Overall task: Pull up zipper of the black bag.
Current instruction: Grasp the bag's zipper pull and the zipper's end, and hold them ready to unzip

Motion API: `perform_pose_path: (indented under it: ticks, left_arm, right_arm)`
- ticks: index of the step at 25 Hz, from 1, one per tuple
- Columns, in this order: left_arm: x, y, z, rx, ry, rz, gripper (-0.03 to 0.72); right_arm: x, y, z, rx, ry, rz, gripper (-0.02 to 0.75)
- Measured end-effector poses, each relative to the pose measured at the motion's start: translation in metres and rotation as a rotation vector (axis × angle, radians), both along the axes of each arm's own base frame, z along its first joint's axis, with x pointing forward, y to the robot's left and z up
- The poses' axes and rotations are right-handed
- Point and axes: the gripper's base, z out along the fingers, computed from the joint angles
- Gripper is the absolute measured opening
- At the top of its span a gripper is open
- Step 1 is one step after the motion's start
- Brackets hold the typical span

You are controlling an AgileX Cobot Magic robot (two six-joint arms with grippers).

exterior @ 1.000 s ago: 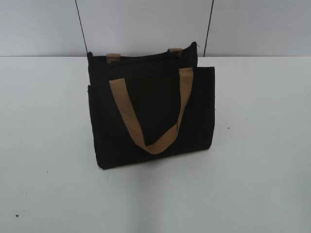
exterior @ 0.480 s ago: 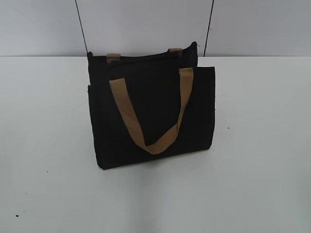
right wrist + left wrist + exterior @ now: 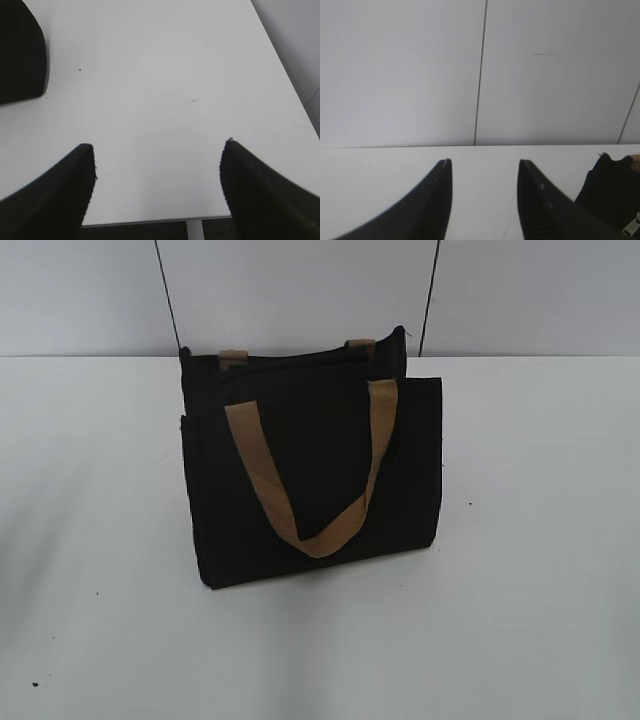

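Meanwhile, the black bag [image 3: 310,475] stands upright on the table [image 3: 540,540], untouched.

Soft, even light — faint shadows (slight blur)

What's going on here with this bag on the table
Nothing is being handled yet. A black bag with tan straps stands upright on the white table. Neither arm shows in the exterior view. The left gripper is open, with the bag's edge just to its right. The right gripper is open over bare table.
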Motion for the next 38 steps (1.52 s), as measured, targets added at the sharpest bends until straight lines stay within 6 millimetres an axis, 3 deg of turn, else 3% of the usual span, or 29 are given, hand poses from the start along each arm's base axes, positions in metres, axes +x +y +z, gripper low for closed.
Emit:
perform_pose_path:
  ticks: [8, 16, 25, 38]
  left_arm:
    - [0.055, -0.02, -0.064, -0.018, 0.018, -0.164, 0.335]
    - [0.07, -0.037, -0.133, -0.026, 0.197, -0.349, 0.335]
    - [0.093, -0.06, -0.151, 0.044, 0.226, -0.622, 0.335]
    - [0.11, -0.068, -0.165, 0.091, 0.243, -0.73, 0.351]
  right_arm:
    - [0.0, 0.0, 0.0, 0.0, 0.0, 0.0, 0.594]
    - [0.0, 0.0, 0.0, 0.0, 0.0, 0.0, 0.594]
    - [0.0, 0.0, 0.0, 0.0, 0.0, 0.0, 0.594]
    - [0.0, 0.0, 0.0, 0.0, 0.0, 0.0, 0.594]
